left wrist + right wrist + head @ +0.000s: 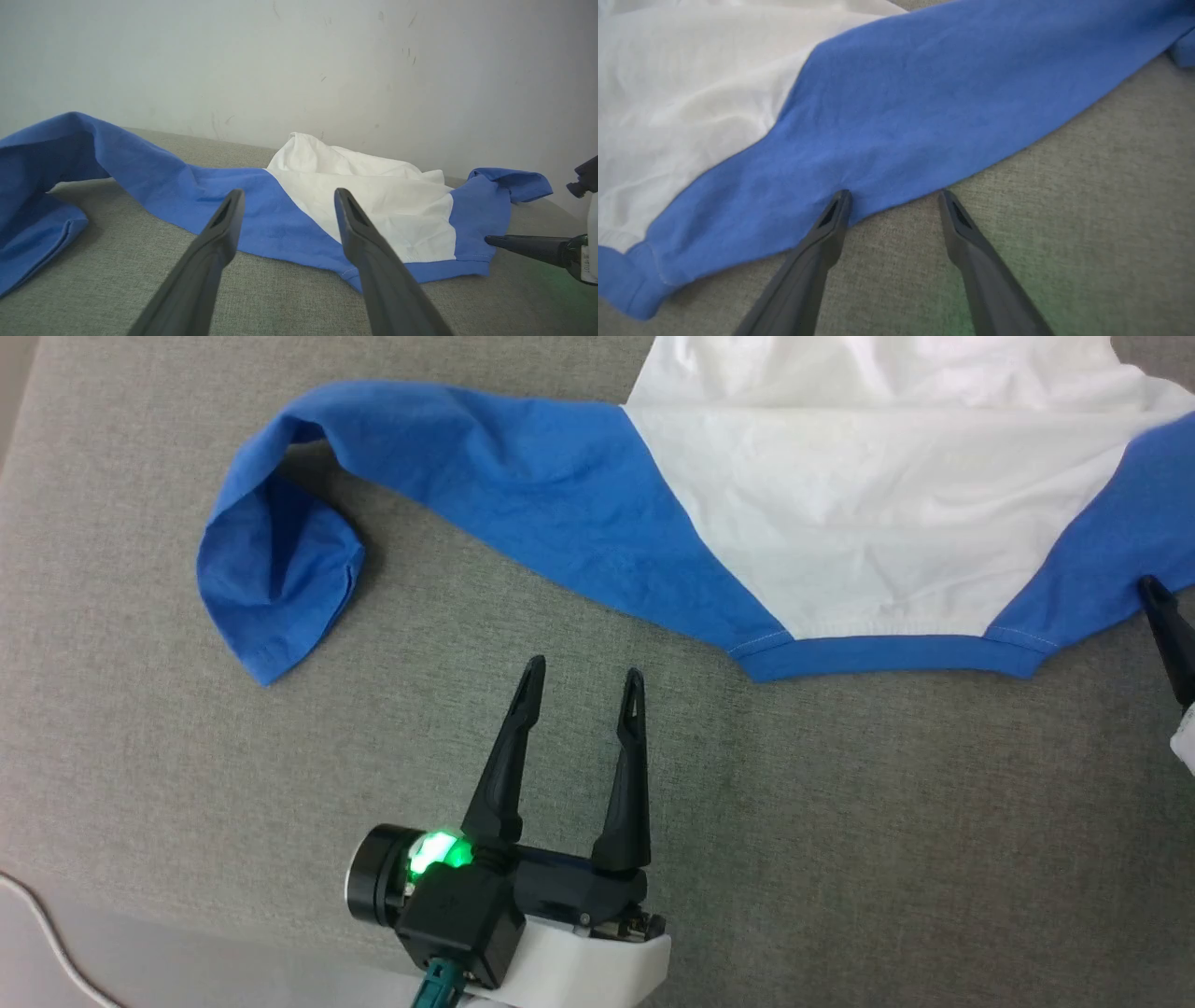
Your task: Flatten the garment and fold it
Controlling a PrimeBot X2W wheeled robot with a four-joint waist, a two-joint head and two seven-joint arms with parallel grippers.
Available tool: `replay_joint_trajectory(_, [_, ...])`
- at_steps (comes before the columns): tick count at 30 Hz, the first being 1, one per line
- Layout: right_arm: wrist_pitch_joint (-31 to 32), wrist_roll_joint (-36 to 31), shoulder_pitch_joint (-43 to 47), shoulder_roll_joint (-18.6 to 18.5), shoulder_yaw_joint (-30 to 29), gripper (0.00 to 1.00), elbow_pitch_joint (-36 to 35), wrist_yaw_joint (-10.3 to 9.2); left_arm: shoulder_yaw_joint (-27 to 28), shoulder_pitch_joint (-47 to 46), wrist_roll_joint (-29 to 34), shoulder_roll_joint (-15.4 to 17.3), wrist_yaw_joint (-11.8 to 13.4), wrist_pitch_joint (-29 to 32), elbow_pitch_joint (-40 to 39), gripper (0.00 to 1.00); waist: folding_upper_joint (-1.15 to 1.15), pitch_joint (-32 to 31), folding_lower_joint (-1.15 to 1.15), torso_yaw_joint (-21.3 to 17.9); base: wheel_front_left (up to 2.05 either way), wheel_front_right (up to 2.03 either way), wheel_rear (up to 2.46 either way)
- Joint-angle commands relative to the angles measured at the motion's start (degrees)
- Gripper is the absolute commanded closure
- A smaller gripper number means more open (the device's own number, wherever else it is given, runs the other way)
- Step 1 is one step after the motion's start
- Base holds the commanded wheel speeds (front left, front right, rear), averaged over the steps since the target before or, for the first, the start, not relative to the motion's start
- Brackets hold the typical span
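Note:
The garment (840, 523) lies on the grey cloth surface with its white body in the middle and blue sleeves to either side; the blue neckband (887, 653) faces me. Its long left sleeve curls round, and the cuff (271, 579) is doubled over. My left gripper (584, 674) stands open just short of the blue sleeve edge, with nothing between its fingers. In the left wrist view the garment (373, 200) lies beyond the left gripper (288, 198). My right gripper (895, 198) is open at the edge of the other blue sleeve (901, 107), one fingertip (841, 198) touching the cloth.
Grey cloth surface (840, 849) runs bare in front of the garment. Its near left corner (56, 943) drops off to a paler floor. A pale wall (299, 60) rises right behind the surface. The white body bunches up toward the wall.

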Motion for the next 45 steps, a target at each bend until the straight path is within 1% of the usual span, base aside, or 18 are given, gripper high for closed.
replay_joint_trajectory(1, [0.5, 0.1, -0.4, 0.0, 0.2, 0.0, 0.9, -0.04, -0.1, -0.8, -0.1, -0.1, 0.4, -0.3, 0.2, 0.0, -0.01, 0.0, 0.0, 0.0, 0.0, 0.0, 0.0])
replay_joint_trajectory(10, [3.3, -1.0, -2.9, -0.4, 1.7, 0.0, 3.8, -0.04, -1.2, -1.6, -0.5, -0.1, 0.5, -0.3, 0.6, 0.0, -0.01, 1.1, 0.0, 0.5, 0.0, 0.0, 0.0])
replay_joint_trajectory(16, [3.1, -1.7, -5.6, -1.2, 3.6, 0.0, 5.2, -0.04, -1.9, -2.6, -1.2, -0.1, 0.7, -0.3, 1.0, 0.0, -0.01, 2.0, 0.0, 1.2, 0.0, 0.0, 0.0])
replay_joint_trajectory(17, [3.0, -1.6, -5.8, -1.1, 3.8, 0.05, 5.3, -0.04, -2.0, -2.6, -1.2, -0.1, 0.8, -0.3, 1.1, 0.0, -0.01, 2.1, 0.0, 1.3, 0.0, 0.0, 0.0])
replay_joint_trajectory(18, [2.8, -1.4, -6.0, -1.1, 3.8, 0.58, 5.4, -0.04, -2.0, -2.6, -1.3, -0.1, 0.8, -0.3, 1.1, 0.0, -0.01, 2.1, 0.0, 1.4, 0.0, 0.0, 0.0])
replay_joint_trajectory(19, [2.5, -1.4, -6.2, -1.1, 3.9, 0.91, 5.4, -0.04, -2.1, -2.6, -1.3, -0.1, 0.9, -0.3, 1.1, 0.0, -0.01, 2.2, 0.0, 1.5, 0.0, 0.0, 0.0])
replay_joint_trajectory(20, [2.3, -1.4, -6.3, -1.2, 4.0, 1.0, 5.4, -0.04, -2.1, -2.7, -1.4, -0.1, 1.0, -0.3, 1.1, 0.0, -0.01, 2.1, 0.0, 1.5, 0.0, 0.0, 0.0])
replay_joint_trajectory(26, [-0.5, -0.7, -5.4, -1.1, 2.8, 1.0, 3.6, -0.04, -1.6, -2.6, -1.5, -0.1, 1.2, -0.3, 1.4, 0.0, -0.01, 1.0, 0.0, 0.9, 0.0, 0.0, 0.0])
replay_joint_trajectory(30, [-2.8, 0.7, -2.9, -0.2, 1.1, 1.0, 1.2, -0.04, -0.5, -2.1, -1.1, -0.1, 0.7, -0.3, 1.7, 0.0, -0.01, -1.1, 0.0, -0.1, 0.0, 0.0, 0.0])
replay_joint_trajectory(35, [-5.5, 2.1, 2.6, 2.9, -3.4, 1.0, -2.1, -0.04, 0.8, -0.5, -0.9, -0.1, -0.4, -0.3, 2.3, 0.0, -0.01, -4.5, 0.0, -1.4, 0.0, 0.0, 0.0])
replay_joint_trajectory(38, [-7.0, 2.2, 6.5, 5.7, -6.5, 1.0, -3.9, -0.04, 2.0, 0.9, -0.9, -0.1, -1.2, -0.3, 2.6, 0.0, -0.01, -6.4, 0.0, -2.5, 0.0, 0.0, 0.0])
replay_joint_trajectory(41, [-7.6, 2.4, 10.3, 8.9, -8.4, 1.0, -5.7, -0.04, 2.7, 2.5, -1.3, 0.0, -2.6, -0.3, 3.5, 0.0, -0.01, -7.8, 0.0, -3.8, 0.0, 0.0, 0.0])
replay_joint_trajectory(43, [-7.7, 2.6, 12.3, 10.5, -8.9, 1.0, -6.8, -0.04, 2.8, 3.4, -1.2, 0.7, -3.4, -0.3, 5.0, 0.0, -0.01, -8.5, 0.0, -4.7, 0.0, 0.0, 0.0])
replay_joint_trajectory(45, [-7.8, 2.6, 13.8, 12.1, -8.9, 1.0, -7.8, -0.04, 2.5, 3.7, -0.4, 2.2, -4.1, -0.1, 7.0, 0.0, -0.01, -9.0, 0.0, -5.5, 0.0, 0.0, 0.0])
